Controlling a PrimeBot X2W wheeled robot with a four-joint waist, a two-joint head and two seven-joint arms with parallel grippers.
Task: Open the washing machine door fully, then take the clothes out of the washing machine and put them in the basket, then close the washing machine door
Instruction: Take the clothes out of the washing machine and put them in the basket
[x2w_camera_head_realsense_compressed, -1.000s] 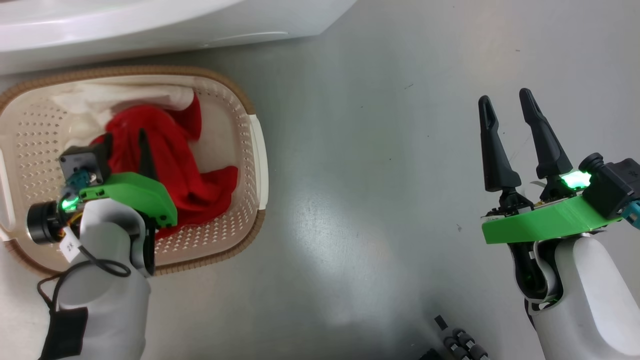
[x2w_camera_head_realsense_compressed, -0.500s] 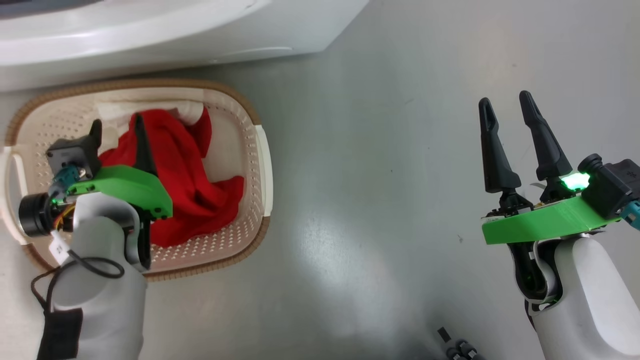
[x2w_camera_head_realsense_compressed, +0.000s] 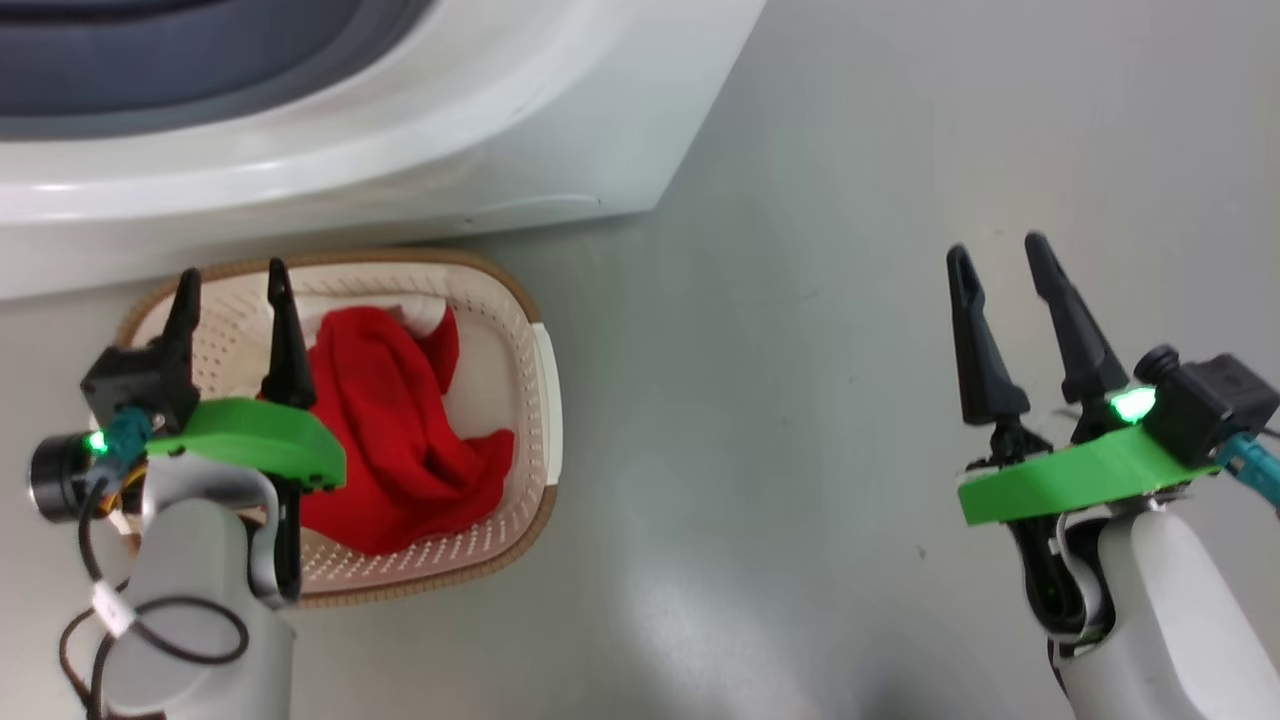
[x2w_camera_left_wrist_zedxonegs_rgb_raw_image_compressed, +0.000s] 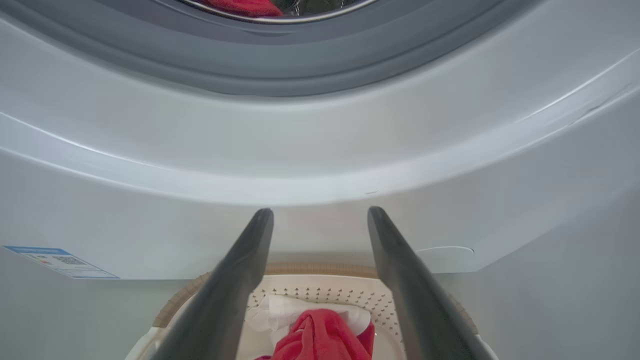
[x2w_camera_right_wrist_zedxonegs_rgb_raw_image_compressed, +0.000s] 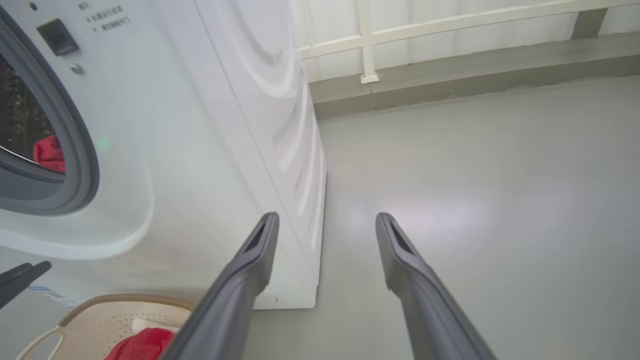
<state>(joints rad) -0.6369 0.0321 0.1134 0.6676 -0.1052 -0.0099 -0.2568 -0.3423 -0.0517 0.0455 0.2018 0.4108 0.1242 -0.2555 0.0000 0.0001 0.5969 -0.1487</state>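
The basket (x2w_camera_head_realsense_compressed: 548, 372) stands on the floor against the washing machine (x2w_camera_head_realsense_compressed: 420, 140). Red clothes (x2w_camera_head_realsense_compressed: 400, 440) lie heaped in it over a white cloth (x2w_camera_left_wrist_zedxonegs_rgb_raw_image_compressed: 282, 309). My left gripper (x2w_camera_head_realsense_compressed: 232, 288) hangs open above the basket's far left part, with nothing between its fingers; its wrist view looks at the washer's front (x2w_camera_left_wrist_zedxonegs_rgb_raw_image_compressed: 320, 150). More red clothes (x2w_camera_right_wrist_zedxonegs_rgb_raw_image_compressed: 49, 152) show inside the drum, past the grey gasket (x2w_camera_right_wrist_zedxonegs_rgb_raw_image_compressed: 80, 165). Far to the right my right gripper (x2w_camera_head_realsense_compressed: 996, 252) stands open and empty over bare floor. The washing machine door is out of view.
A blue sticker (x2w_camera_left_wrist_zedxonegs_rgb_raw_image_compressed: 60, 260) sits low on the washer's front. A white railing (x2w_camera_right_wrist_zedxonegs_rgb_raw_image_compressed: 450, 22) and a raised grey step (x2w_camera_right_wrist_zedxonegs_rgb_raw_image_compressed: 475, 65) run along the back beyond the washer. Grey floor (x2w_camera_head_realsense_compressed: 780, 380) stretches between the basket and my right arm.
My left gripper has risen out of the basket, leaving the red clothes lying there. The head camera has tilted up, so more of the washer shows. The right arm has risen a little.
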